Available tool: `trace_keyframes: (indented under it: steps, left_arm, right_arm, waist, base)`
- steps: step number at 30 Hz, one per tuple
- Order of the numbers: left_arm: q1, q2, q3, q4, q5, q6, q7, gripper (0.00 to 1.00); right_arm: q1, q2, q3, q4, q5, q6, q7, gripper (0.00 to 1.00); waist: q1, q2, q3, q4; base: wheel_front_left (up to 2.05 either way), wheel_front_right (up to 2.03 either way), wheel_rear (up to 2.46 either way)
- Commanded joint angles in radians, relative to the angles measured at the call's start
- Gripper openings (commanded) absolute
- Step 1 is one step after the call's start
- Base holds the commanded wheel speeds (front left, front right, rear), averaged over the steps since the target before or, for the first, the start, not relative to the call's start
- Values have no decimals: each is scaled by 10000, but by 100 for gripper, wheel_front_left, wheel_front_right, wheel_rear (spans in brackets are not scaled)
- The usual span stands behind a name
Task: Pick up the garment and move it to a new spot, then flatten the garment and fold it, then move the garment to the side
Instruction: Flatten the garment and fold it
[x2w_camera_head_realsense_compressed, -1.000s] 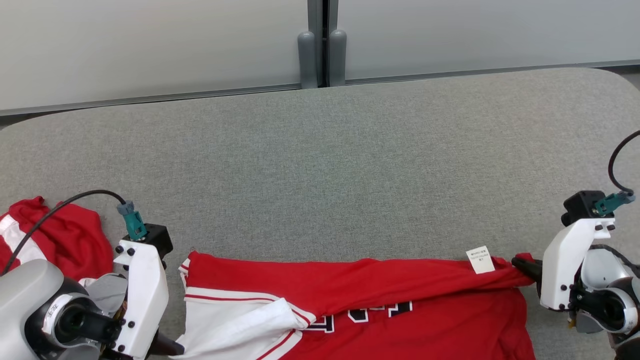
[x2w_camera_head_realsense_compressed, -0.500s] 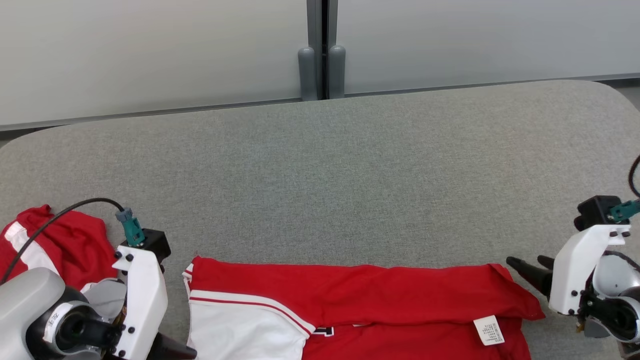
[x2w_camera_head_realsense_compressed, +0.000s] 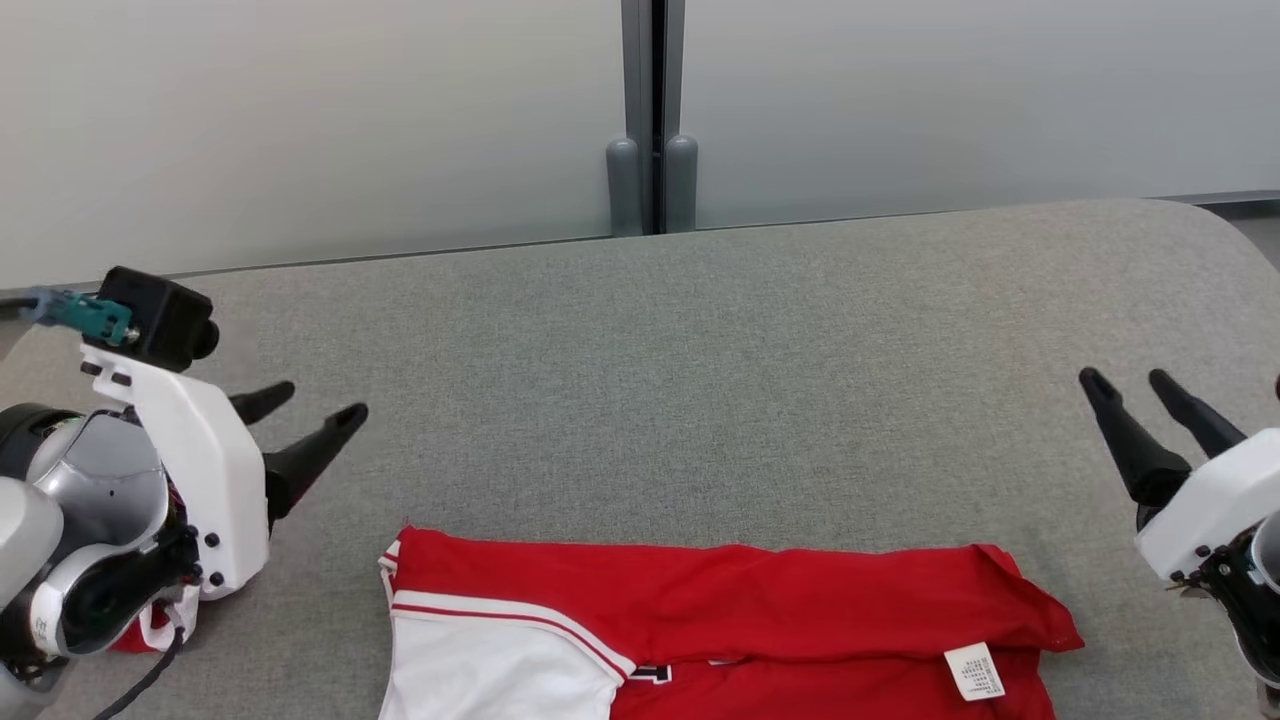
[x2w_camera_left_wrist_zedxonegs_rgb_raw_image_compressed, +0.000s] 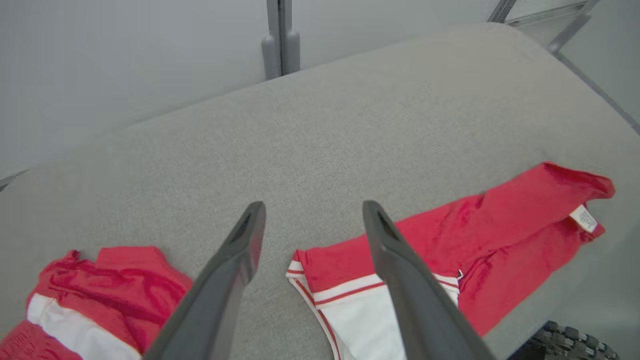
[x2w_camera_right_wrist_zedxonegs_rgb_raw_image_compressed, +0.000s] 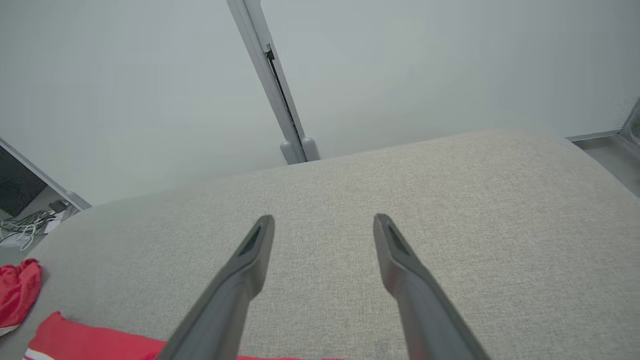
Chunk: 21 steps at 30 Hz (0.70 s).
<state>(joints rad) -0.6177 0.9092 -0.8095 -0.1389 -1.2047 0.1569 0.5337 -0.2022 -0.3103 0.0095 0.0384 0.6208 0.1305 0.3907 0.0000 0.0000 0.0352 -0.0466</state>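
You're looking at a rounded table (x2w_camera_head_realsense_compressed: 700, 350) covered in coarse grey weave. The smooth red-and-white jersey (x2w_camera_head_realsense_compressed: 720, 610) lies folded along its near edge, long axis left-right, white care label (x2w_camera_head_realsense_compressed: 975, 672) rightward. Left gripper (x2w_camera_head_realsense_compressed: 320, 400) and right gripper (x2w_camera_head_realsense_compressed: 1125, 380) gape wide, empty.

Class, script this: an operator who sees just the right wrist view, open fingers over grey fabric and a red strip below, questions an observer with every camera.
Operator: Is the left gripper holding anything?
Observer: No, the left gripper is open, clear of the garment.
Operator: What marks the garment's right end?
Observer: A white label lies there.
Operator: And its left end?
Observer: A broad white panel edged with red stripes.
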Motion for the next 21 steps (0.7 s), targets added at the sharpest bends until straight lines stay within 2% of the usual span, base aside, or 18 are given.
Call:
trace_keyframes:
  steps: [1, 7, 8, 14, 17, 21]
  left_arm:
    - [319, 21, 204, 69, 450, 211, -845, 100]
    - [1459, -327, 1131, -37, 1259, 1297, -4115, 100]
    - [1459, -327, 1131, -37, 1259, 1297, -4115, 100]
    - [2971, -690, 1744, -512, 1816, 2487, -6690, 100]
    - [3653, -848, 1838, -714, 2197, 2818, -7568, 100]
    - [4686, -1562, 2300, -740, 2462, 3149, -7948, 100]
  right_arm:
    - [181, 56, -163, -187, -117, 5, -640, 100]
    - [702, 356, -481, -681, -439, 6, -2481, 100]
    - [702, 356, -481, -681, -439, 6, -2481, 100]
    - [1462, 722, -631, -969, -595, 5, -3547, 100]
    - [1901, 897, -655, -890, -536, 5, -3771, 100]
    - [2401, 1146, -594, -833, -421, 5, -4061, 100]
  waist:
    - [0, 0, -79, 58]
    - [0, 0, -230, 242]
    - [0, 0, -230, 242]
    - [0, 0, -315, 427]
    - [0, 0, -338, 495]
    - [0, 0, -355, 567]
  base:
    - [0, 0, 0]
    - [0, 0, 0]
    - [0, 0, 0]
    - [0, 0, 0]
    - [0, 0, 0]
    - [0, 0, 0]
